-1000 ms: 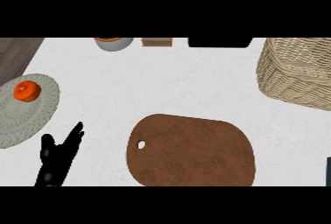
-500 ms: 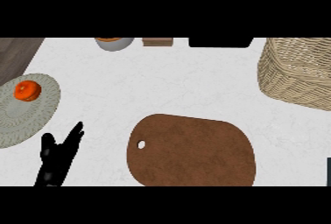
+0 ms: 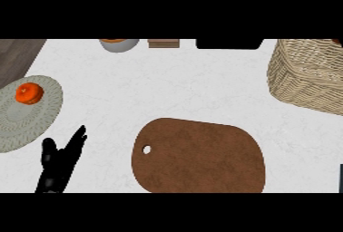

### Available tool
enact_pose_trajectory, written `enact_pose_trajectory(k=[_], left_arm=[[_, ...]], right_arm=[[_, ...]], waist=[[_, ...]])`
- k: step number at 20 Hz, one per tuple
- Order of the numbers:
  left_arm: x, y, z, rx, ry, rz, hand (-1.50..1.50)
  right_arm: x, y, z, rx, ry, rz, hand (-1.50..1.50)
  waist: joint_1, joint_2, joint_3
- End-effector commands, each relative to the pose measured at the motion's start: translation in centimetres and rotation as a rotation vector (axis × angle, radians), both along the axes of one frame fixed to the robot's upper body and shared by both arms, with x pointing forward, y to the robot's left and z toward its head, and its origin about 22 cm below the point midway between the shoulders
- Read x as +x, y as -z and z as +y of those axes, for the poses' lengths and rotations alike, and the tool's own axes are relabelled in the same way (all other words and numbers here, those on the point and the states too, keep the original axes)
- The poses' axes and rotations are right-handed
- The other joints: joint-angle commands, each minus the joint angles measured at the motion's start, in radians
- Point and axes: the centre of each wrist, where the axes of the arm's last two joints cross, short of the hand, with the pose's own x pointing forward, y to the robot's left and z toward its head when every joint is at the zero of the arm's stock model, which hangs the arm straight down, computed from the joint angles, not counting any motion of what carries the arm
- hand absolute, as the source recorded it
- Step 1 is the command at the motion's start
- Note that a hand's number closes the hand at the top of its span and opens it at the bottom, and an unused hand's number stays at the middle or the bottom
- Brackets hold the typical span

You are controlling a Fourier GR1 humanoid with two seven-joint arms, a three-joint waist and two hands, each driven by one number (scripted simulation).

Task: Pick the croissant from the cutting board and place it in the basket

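Head view. One brown cutting board (image 3: 199, 156) is lying at lower centre of the white counter (image 3: 181, 86), with one small hole near its left edge; its top is showing bare wood only. One wicker basket (image 3: 309, 74) is sitting at the upper right, partly cut off by the view's edge, well apart from the board. One round woven mat (image 3: 26, 113) is lying at the left, carrying one orange fruit (image 3: 29, 92). Along the far edge, one grey bowl (image 3: 119, 44), one small brown block (image 3: 164, 43) and one black object (image 3: 229, 43) are showing partially.

One hand is showing: the left hand (image 3: 59, 165), at lower left, fingers straight and pointing up, holding nothing, between mat and board and touching neither. A bit of the croissant is showing over the basket, at the view's upper right corner; none is on the board or at the hand. A sliver of something dark is sitting at the right edge; whether it is the right hand cannot be told.
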Motion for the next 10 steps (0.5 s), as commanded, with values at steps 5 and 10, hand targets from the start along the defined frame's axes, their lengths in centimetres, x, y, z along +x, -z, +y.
enact_pose_trajectory(k=[5,10], left_arm=[[0.3,0.5,1.0,0.019,0.004,0.061,0.00],[1.1,-1.2,-0.2,0.005,-0.003,0.057,0.00]], right_arm=[[-2.3,3.1,-4.5,-0.193,0.032,0.169,-1.50],[-2.5,2.9,-5.4,-0.218,0.020,0.109,-1.50]], waist=[[0.009,0.012,-0.006],[0.002,0.006,-0.006]])
